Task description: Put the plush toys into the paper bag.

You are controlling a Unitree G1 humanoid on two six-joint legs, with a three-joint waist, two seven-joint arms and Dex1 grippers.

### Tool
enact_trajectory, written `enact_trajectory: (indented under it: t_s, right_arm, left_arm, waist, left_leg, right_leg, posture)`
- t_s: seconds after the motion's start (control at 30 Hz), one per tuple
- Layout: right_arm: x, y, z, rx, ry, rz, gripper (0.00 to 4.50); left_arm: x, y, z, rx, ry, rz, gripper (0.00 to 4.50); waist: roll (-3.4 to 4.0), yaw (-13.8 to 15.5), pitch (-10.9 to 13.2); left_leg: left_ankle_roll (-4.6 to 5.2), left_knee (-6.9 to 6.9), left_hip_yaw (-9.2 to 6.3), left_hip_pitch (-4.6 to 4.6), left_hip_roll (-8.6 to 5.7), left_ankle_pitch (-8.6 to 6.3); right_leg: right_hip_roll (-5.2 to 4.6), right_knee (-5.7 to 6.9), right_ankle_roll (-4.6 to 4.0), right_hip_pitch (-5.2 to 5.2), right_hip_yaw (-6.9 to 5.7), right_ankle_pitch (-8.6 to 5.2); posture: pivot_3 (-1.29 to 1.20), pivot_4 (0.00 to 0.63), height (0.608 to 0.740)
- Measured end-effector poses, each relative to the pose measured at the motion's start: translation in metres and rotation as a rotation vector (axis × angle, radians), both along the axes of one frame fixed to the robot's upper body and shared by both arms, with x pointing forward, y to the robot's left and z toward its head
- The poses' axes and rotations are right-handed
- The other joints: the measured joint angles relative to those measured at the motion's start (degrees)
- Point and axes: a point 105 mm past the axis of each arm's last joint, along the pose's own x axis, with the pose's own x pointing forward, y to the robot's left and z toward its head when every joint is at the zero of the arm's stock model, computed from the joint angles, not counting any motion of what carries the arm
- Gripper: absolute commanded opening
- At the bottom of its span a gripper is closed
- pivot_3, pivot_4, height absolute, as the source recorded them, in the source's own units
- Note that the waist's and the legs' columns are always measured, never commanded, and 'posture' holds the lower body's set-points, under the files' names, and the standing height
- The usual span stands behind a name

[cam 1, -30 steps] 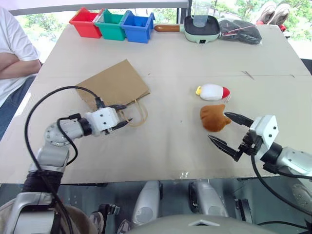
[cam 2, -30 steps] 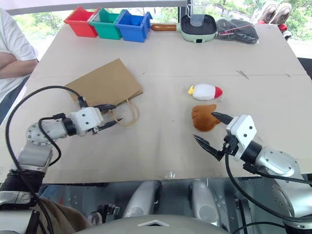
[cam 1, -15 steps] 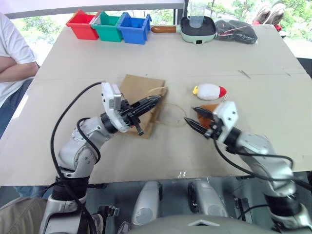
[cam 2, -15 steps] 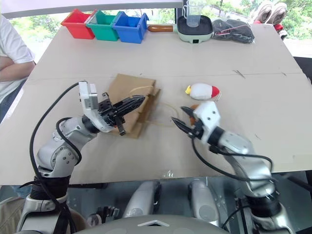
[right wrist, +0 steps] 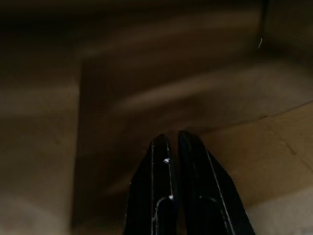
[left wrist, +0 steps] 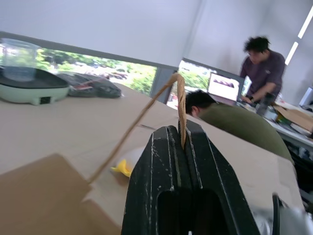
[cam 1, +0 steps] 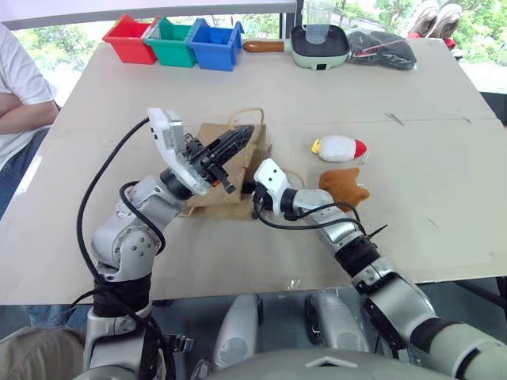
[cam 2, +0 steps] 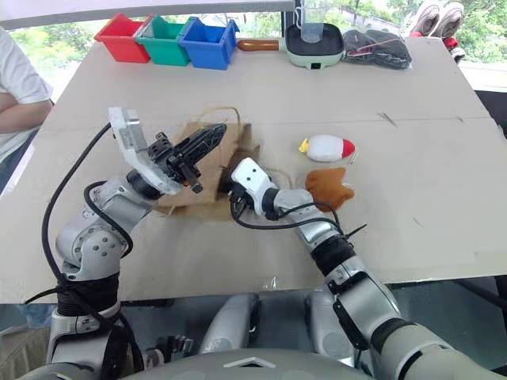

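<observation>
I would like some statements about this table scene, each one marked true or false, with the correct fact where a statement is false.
1. The left claw is shut on a handle of the paper bag. True.
2. Both plush toys already lie inside the bag. False: the white plush toy and the orange-brown plush toy lie on the table, beside the bag.
3. The right claw is shut, with its tips inside the bag's mouth. True.
4. The three plastic bins stand at the near edge of the table. False: they stand at the far edge.
5. The right claw holds the orange-brown toy. False: that toy lies free on the table.
</observation>
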Motion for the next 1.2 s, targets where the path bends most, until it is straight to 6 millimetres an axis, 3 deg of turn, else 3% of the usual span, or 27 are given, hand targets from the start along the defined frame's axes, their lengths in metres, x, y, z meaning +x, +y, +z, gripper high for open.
enact_trajectory:
  t_s: [0.17,0.37,0.6,0.83,0.97,1.07,1.2]
  right_arm:
    - [0.000,0.013,-0.003,0.025,-0.018,0.018,0.07]
    - [0.000,0.015,-0.006,-0.006,-0.075,0.012,0.07]
    - [0.002,0.015,-0.009,-0.094,-0.143,-0.048,0.07]
    - [0.008,0.012,-0.004,-0.066,-0.146,-0.092,0.07]
    - [0.018,-0.014,0.009,-0.093,-0.166,-0.084,0.07]
    - [0.019,-0.036,0.034,-0.051,-0.181,-0.094,1.29]
    - [0.000,-0.057,0.056,-0.009,-0.158,-0.083,3.19]
  left_arm:
    - [0.004,0.014,0.011,-0.045,-0.007,0.121,0.00]
    - [0.009,0.025,0.015,-0.078,-0.005,0.199,0.00]
    - [0.027,0.050,0.050,-0.130,-0.124,0.309,0.00]
    - [0.016,0.054,0.023,-0.010,-0.097,0.245,0.00]
    - [0.007,0.056,0.014,0.060,-0.109,0.189,0.00]
    - [0.004,0.055,0.012,0.070,-0.118,0.169,0.00]
    - [0.002,0.051,0.010,0.077,-0.130,0.145,0.00]
  waist:
    - [-0.01,-0.2,0.0]
    - [-0.01,-0.2,0.0]
    - [-0.03,-0.2,-0.1]
    - [-0.01,-0.1,0.0]
    - [0.02,0.3,0.0]
    - [0.01,0.2,0.0]
    - [0.01,0.0,0.0]
  left_leg:
    - [0.00,-0.01,-0.01,0.08,0.00,0.00]
    - [-0.01,-0.11,0.06,0.35,0.01,0.00]
    - [-0.09,-0.25,0.11,0.73,0.01,0.05]
    - [-0.09,-0.35,0.16,0.71,0.03,0.05]
    - [-0.09,-0.32,0.13,0.59,-0.05,0.05]
    - [-0.09,-0.35,0.06,0.53,-0.05,0.05]
    - [-0.09,-0.55,0.05,0.52,-0.03,0.05]
  right_leg:
    - [0.02,0.06,0.00,0.01,0.01,0.00]
    - [0.04,0.09,0.00,0.16,0.10,0.00]
    - [0.09,0.11,-0.01,0.43,0.19,-0.01]
    - [0.10,0.08,-0.03,0.38,0.24,-0.01]
    - [0.01,0.01,-0.03,0.37,0.19,-0.02]
    - [-0.03,-0.02,-0.02,0.31,0.18,-0.02]
    - [-0.04,-0.02,-0.04,0.16,0.20,-0.04]
  posture:
    - [0.00,0.150,0.740]
    - [0.00,0.150,0.740]
    - [0.00,0.150,0.740]
    - [0.00,0.150,0.740]
    - [0.00,0.150,0.740]
    - [0.00,0.150,0.740]
    - [0.00,0.150,0.740]
